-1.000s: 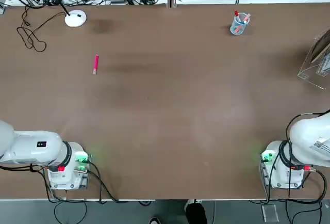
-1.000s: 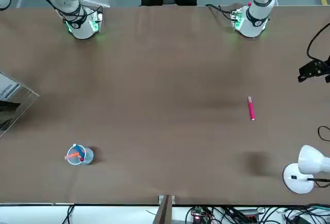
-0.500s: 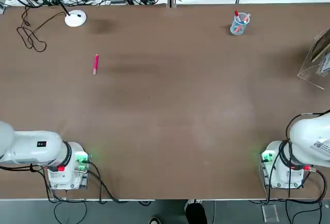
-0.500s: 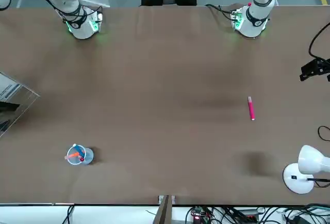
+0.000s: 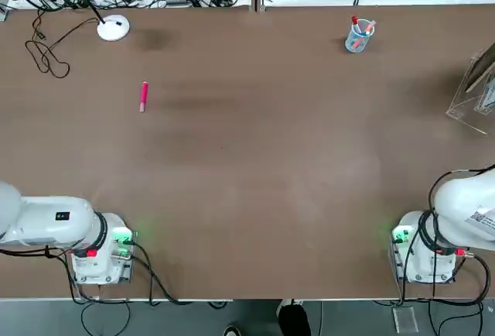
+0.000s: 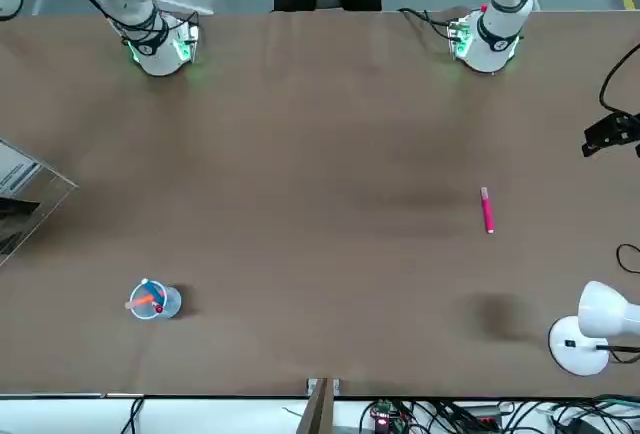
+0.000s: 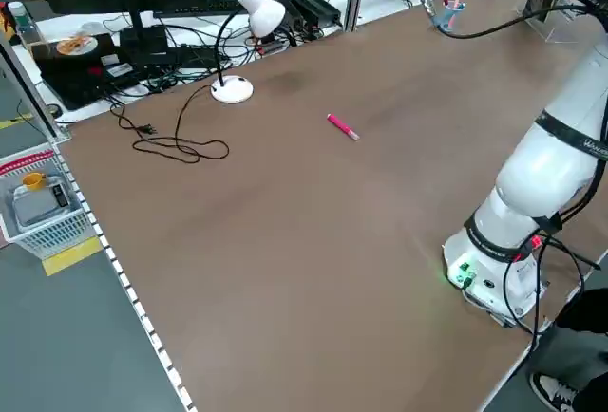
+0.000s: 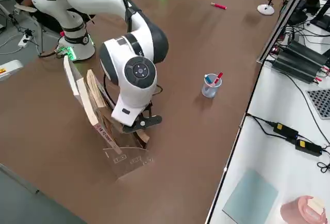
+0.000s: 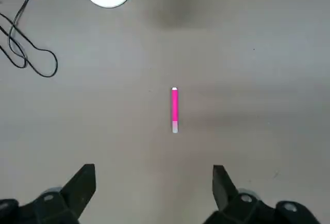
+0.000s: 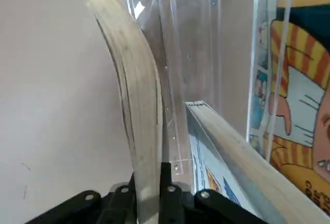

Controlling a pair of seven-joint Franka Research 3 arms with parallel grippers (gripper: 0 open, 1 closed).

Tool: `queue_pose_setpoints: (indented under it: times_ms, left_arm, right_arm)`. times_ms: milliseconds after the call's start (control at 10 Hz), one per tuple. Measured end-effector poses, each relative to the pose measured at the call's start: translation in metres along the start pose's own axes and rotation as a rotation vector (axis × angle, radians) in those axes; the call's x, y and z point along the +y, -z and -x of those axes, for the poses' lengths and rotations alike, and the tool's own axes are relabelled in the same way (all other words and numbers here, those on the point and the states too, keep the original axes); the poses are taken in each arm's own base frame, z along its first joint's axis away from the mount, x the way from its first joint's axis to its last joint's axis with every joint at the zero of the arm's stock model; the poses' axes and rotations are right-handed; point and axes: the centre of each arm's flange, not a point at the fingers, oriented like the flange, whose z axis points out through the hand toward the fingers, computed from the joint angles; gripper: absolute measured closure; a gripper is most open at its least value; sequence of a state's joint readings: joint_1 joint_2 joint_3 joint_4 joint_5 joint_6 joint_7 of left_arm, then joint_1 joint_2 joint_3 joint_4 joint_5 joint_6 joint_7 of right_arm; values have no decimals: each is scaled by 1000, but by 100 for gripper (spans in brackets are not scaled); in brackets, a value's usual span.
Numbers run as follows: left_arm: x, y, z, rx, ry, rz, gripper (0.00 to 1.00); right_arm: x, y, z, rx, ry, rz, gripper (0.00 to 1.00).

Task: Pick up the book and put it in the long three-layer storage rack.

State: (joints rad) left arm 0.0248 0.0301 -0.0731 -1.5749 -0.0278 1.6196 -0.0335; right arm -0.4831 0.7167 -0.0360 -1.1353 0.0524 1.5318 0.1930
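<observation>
The right gripper point(image 10: 149, 193) is clamped on the book point(image 10: 131, 105), holding it on edge inside the clear rack point(image 8: 111, 131) at the table's right edge. The left gripper point(image 9: 154, 182) hangs wide open above a pink pen point(image 9: 174, 109).

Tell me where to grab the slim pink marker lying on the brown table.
Grip the slim pink marker mid-barrel, from straight above. It lies flat and alone on the brown table, too low for a side approach. The left gripper is open above it, with its fingers lined up across the barrel, so probably no wrist turn is needed.
</observation>
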Motion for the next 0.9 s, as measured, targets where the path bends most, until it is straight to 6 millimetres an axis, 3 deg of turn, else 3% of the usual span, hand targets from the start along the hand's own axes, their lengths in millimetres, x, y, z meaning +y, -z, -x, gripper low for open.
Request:
queue_pose_setpoints:
  times_ms: [900]
  left_arm:
    - [0, 0, 0, -1, 0, 0, 0]
  right_arm:
    - [4, -2, -2, 10, -12, -24, 85]
